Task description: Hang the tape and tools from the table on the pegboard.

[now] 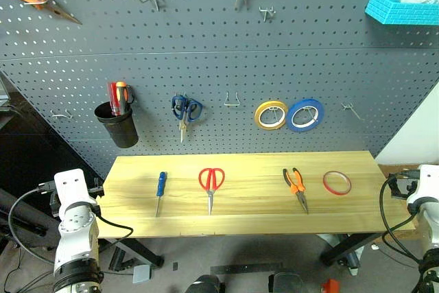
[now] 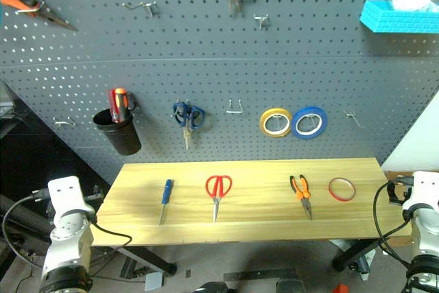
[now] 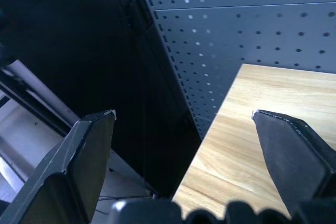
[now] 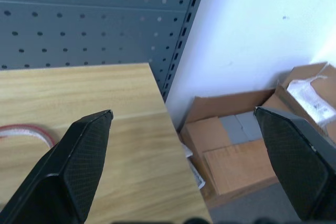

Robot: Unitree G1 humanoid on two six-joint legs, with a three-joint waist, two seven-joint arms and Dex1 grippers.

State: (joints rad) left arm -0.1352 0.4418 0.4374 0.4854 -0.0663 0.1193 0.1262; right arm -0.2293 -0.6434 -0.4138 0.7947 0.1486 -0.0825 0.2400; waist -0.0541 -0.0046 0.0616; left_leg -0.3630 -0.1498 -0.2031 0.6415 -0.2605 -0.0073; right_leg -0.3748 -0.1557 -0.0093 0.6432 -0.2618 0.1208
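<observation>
Tape [image 1: 337, 183], one thin red ring, lies flat at the right end of the table [image 1: 254, 221]; likely light and easily bent, best pinched across its band. Left of it lie one pair of pliers [image 1: 295, 186], one pair of red scissors [image 1: 211, 184] and one blue screwdriver [image 1: 160, 189], all stiff; the pliers are probably the heaviest, and each is best gripped at its handle. Pegboard [image 1: 219, 66] stands behind, hooks free. Left gripper [image 3: 184, 129] and right gripper [image 4: 184, 127] hang outside the table ends, fingers wide apart, empty.
</observation>
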